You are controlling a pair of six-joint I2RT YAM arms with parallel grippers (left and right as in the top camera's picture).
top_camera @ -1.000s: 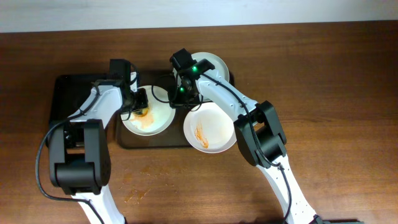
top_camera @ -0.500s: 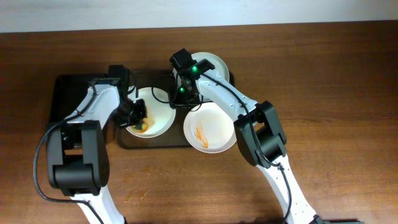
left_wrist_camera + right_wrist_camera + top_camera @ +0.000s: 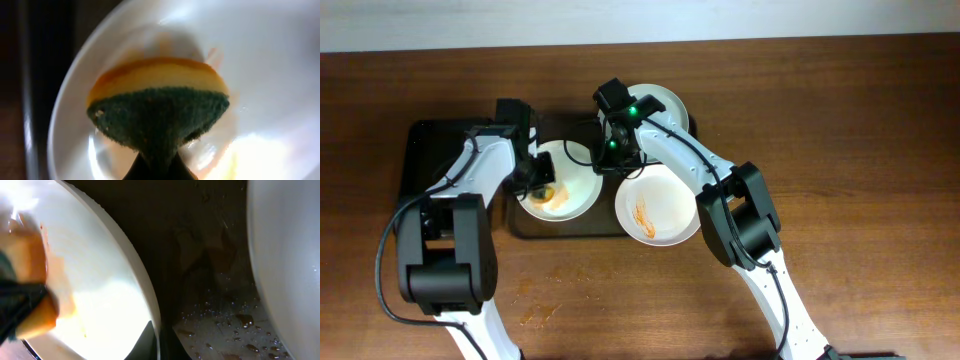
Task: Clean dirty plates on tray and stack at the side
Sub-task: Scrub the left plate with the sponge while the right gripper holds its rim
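Note:
Three white plates show overhead. The left plate (image 3: 575, 180) lies on the brown tray (image 3: 532, 226) and carries an orange smear. My left gripper (image 3: 540, 186) is shut on a yellow-and-green sponge (image 3: 160, 110) pressed onto this plate (image 3: 265, 55). My right gripper (image 3: 615, 160) is shut on the plate's right rim (image 3: 156, 330), with one finger inside the rim and one outside. The front right plate (image 3: 665, 205) has an orange streak. The back right plate (image 3: 665, 105) is partly hidden by my right arm.
A smaller black tray (image 3: 430, 160) lies at the far left under my left arm. The brown tray's floor (image 3: 215, 315) is wet with droplets between the plates. Orange specks mark the wooden table (image 3: 535, 315) in front.
My left gripper swept the sponge down over the left plate, then back up a little. The orange smear is thinner. My right gripper has stayed on the rim.

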